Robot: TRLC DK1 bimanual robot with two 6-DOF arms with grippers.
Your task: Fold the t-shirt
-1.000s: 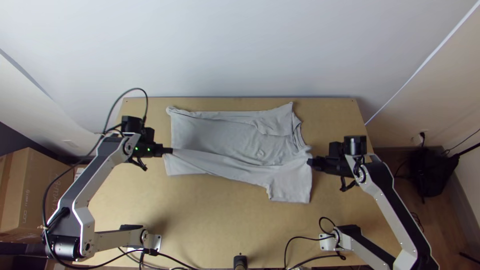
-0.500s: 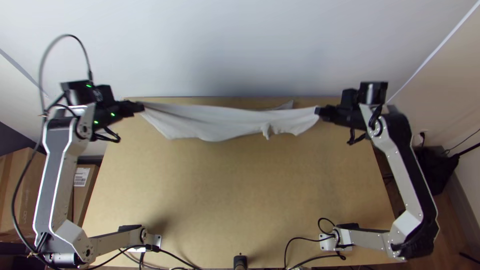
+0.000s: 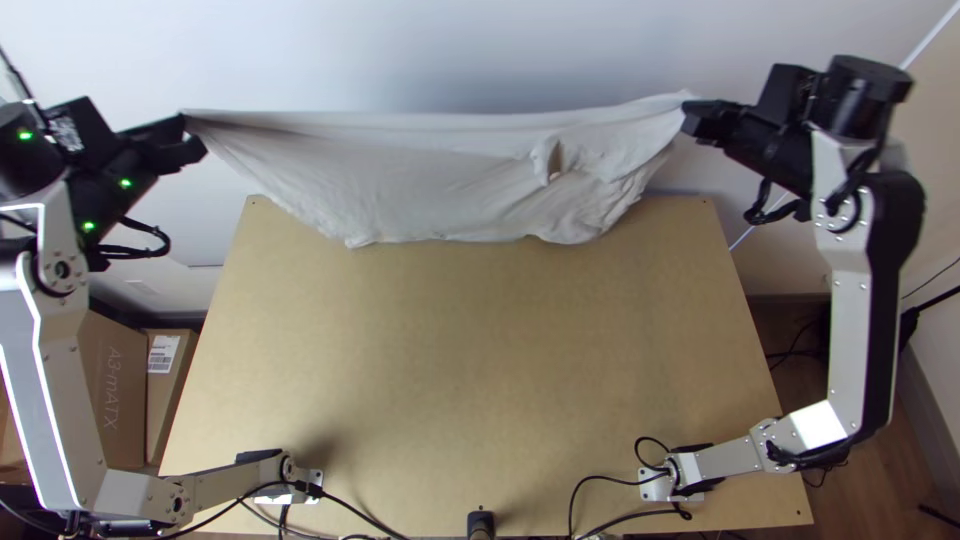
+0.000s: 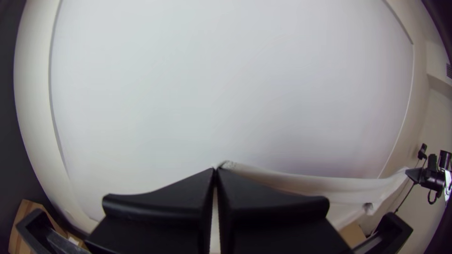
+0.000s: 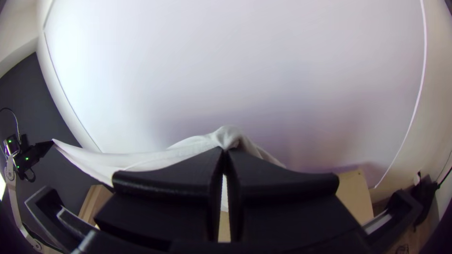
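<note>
Two ends of the shirt (image 3: 430, 170) sit pinched in our closed jaws, left gripper (image 3: 190, 132) and right gripper (image 3: 692, 115), the rest hanging between them.

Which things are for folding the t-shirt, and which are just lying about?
For the job:
- t-shirt, stretched between the grippers
- left gripper, pinching one end
- right gripper, pinching the other
- table, probably for folding on

Just lying about:
- big cardboard box, left of the table
- smaller box with a label, beside it
</note>
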